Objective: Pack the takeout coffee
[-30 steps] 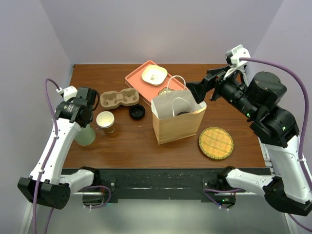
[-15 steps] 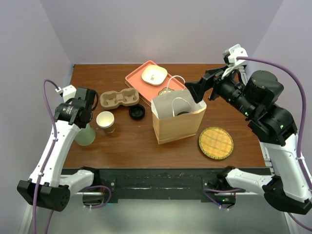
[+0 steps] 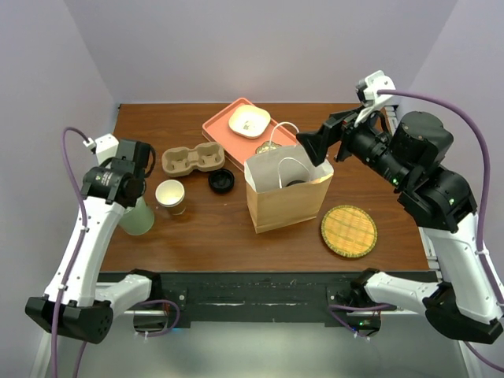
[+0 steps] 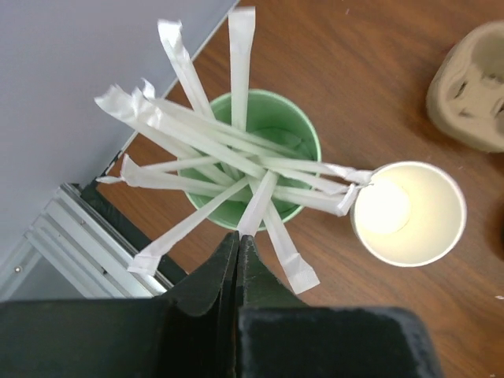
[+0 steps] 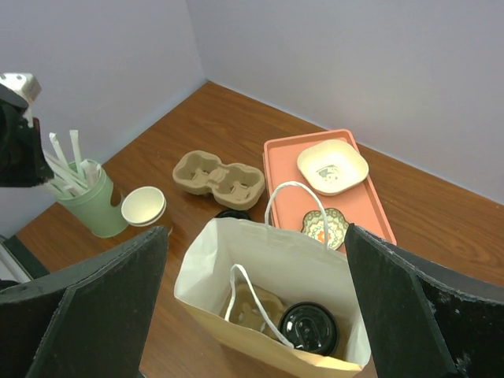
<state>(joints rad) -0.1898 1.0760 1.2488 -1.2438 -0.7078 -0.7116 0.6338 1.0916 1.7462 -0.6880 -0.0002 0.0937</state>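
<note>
In the middle of the table (image 3: 197,236) a paper bag (image 3: 287,203) stands upright and open. The coffee (image 5: 309,327) sits at the bottom of it, black lid up, beside a piece of brown cardboard. The right jaws hang spread wide above the bag's mouth, with nothing between them. At the left edge of the table the left jaws are pressed together just above a green cup (image 4: 249,157) of wrapped straws (image 4: 197,130). Their tips meet the free end of one straw, and whether they pinch it cannot be told. A lidless cup (image 4: 408,213) with a cream inside stands just beside the green cup. Behind it lies a cup carrier (image 3: 194,159), and a loose black lid (image 3: 221,181) lies between the carrier and the bag. An orange tray (image 3: 216,130) at the back holds a white dish (image 3: 249,120) and a small patterned dish (image 5: 323,225). A round woven mat (image 3: 349,231) lies to the right of the bag.
</note>
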